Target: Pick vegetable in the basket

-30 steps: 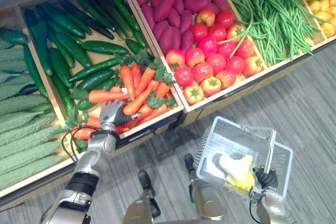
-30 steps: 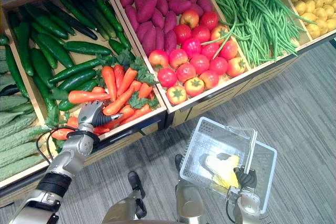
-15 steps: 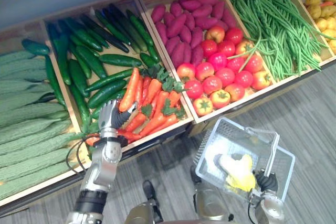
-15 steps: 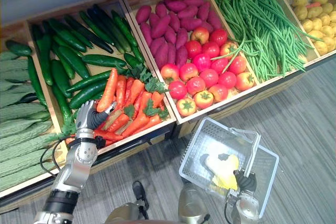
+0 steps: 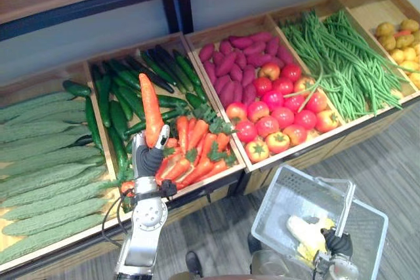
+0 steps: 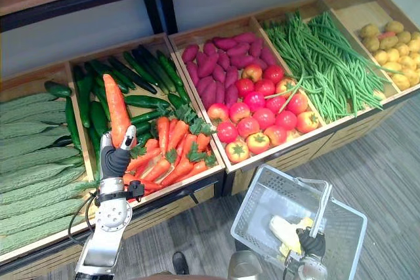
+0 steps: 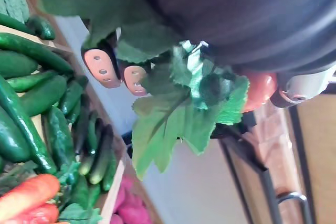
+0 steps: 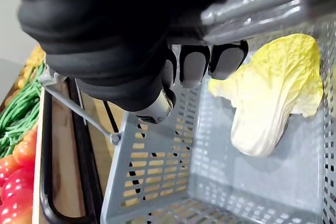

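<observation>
Gripping tapered, leafy carrot (image 5: 151, 109), left robot hand (image 5: 148, 160); right robot hand (image 5: 339, 244) clenched on slotted basket's (image 5: 282, 195) handle (image 5: 346, 204).

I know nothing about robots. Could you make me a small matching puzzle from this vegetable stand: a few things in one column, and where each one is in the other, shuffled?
Things
1. carrot
2. napa cabbage
3. tomatoes
4. basket handle

Places
A. piled right beside the purple sweet potatoes
B. lying inside the grey basket
C. held up in the left hand
D. gripped by the right hand

Pairs: 1-C, 2-B, 3-A, 4-D
</observation>
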### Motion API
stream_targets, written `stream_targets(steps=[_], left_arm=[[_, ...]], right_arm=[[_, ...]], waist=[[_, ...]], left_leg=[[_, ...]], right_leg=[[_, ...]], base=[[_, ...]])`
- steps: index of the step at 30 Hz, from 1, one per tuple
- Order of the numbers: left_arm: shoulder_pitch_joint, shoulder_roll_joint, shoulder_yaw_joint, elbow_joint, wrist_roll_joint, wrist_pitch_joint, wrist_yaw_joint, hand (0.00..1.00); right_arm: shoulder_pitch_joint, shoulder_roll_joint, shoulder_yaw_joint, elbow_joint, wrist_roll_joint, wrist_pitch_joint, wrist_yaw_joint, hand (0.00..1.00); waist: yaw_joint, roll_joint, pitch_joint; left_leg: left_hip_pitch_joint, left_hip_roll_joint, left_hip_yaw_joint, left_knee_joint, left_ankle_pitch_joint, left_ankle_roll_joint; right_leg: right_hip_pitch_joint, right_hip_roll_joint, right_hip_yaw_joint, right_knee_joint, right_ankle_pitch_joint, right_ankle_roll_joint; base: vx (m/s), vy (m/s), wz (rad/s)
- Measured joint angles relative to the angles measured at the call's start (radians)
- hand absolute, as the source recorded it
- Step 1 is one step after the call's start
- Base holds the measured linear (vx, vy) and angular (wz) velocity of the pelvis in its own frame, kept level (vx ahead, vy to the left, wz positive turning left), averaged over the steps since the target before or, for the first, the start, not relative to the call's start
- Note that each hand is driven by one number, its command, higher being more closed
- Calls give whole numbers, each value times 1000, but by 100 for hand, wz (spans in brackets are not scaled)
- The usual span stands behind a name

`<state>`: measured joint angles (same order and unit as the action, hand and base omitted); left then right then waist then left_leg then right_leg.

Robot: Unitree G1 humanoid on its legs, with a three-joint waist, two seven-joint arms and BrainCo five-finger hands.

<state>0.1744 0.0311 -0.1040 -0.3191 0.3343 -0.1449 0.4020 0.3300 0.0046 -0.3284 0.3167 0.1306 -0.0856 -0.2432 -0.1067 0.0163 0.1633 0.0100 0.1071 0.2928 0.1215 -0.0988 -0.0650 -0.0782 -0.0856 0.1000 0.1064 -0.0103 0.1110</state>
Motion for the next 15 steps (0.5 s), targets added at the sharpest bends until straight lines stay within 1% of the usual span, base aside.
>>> stream_targets(steps=[1, 2, 4, 6, 7, 8, 9, 10, 11, 12, 13, 14, 15], left_arm=[[4, -4, -5, -12, -11, -3, 0, 100], [7, -11, -14, -28, -20, -11, 1, 100], [9, -17, -38, -44, -38, -20, -2, 100], [15, -17, -84, -45, -51, -22, -8, 100], [16, -17, -93, -45, -52, -25, -8, 100], [17, -16, -103, -46, -56, -30, -9, 100], [17, -16, -110, -46, -56, -32, -10, 100], [15, -14, -123, -46, -57, -34, -8, 100], [7, -14, -127, -46, -57, -33, -8, 100], [0, -14, -129, -46, -57, -33, -8, 100], [-12, -17, -129, -44, -57, -33, -7, 100], [-27, -17, -127, -41, -57, -34, -8, 100], [-31, -17, -122, -41, -57, -36, -8, 100]], right_arm=[[5, 0, 9, -21, 3, 4, -6, 100], [11, 0, 19, -55, 7, 8, -15, 100], [15, 3, 41, -131, 8, 10, -18, 100], [35, 10, 62, -234, 16, 10, -25, 100], [39, 11, 70, -257, 16, 10, -26, 100], [43, 9, 90, -298, 16, 10, -28, 100], [41, 7, 100, -315, 16, 10, -30, 100], [23, 9, 122, -338, 14, 10, -35, 100], [4, 10, 148, -340, 3, 10, -38, 100], [-4, 11, 158, -340, -5, 10, -38, 100], [-22, 12, 179, -340, -24, 14, -38, 100], [-43, 6, 195, -324, -38, 14, -38, 100], [-62, 0, 200, -307, -54, 14, -38, 100]], waist=[[10, 0, -1], [20, 3, -3], [15, 2, -3], [11, -4, -8], [12, -9, -12], [12, -7, -26], [14, -9, -30], [18, -14, -36], [32, -23, -40], [36, -26, -41], [41, -28, -42], [40, -22, -45], [39, -15, -50]], left_leg=[[-19, 10, -15, 48, -24, 0], [-46, 21, -56, 107, -65, -6], [-78, 43, -37, 182, -125, -7], [-72, 65, 24, 235, -180, -13], [-71, 70, 44, 244, -191, -13], [-68, 82, 93, 262, -206, -14], [-67, 92, 123, 273, -209, -13], [-52, 122, 202, 290, -214, -5], [-28, 144, 279, 301, -219, -1], [-10, 154, 315, 304, -222, -2], [37, 156, 380, 300, -225, -3], [81, 157, 428, 280, -225, -3], [100, 157, 445, 266, -225, -2]], right_leg=[[-10, 8, 16, 10, -4, -5], [-30, 24, 43, 21, -8, -9], [-69, 52, 98, 41, -10, -6], [-93, 83, 176, 43, -12, -7], [-103, 89, 193, 43, -11, -8], [-123, 102, 230, 43, 2, -7], [-136, 104, 230, 43, 5, -9], [-168, 91, 163, 49, 13, -43], [-196, 56, 31, 73, 17, -79], [-210, 34, -42, 84, 17, -100], [-211, -29, -246, 108, 16, -166], [-190, -93, -462, 123, 13, -217], [-178, -117, -559, 127, 10, -235]], base=[[-51, -48, -67], [-85, -47, -86], [-111, -13, -97], [-131, 67, -112], [-84, 114, -131], [-33, 93, -110], [-24, 69, -153], [1, 44, -174], [16, 34, -178], [59, 37, -175], [98, 43, -161], [108, 27, -163], [121, -40, -177]])
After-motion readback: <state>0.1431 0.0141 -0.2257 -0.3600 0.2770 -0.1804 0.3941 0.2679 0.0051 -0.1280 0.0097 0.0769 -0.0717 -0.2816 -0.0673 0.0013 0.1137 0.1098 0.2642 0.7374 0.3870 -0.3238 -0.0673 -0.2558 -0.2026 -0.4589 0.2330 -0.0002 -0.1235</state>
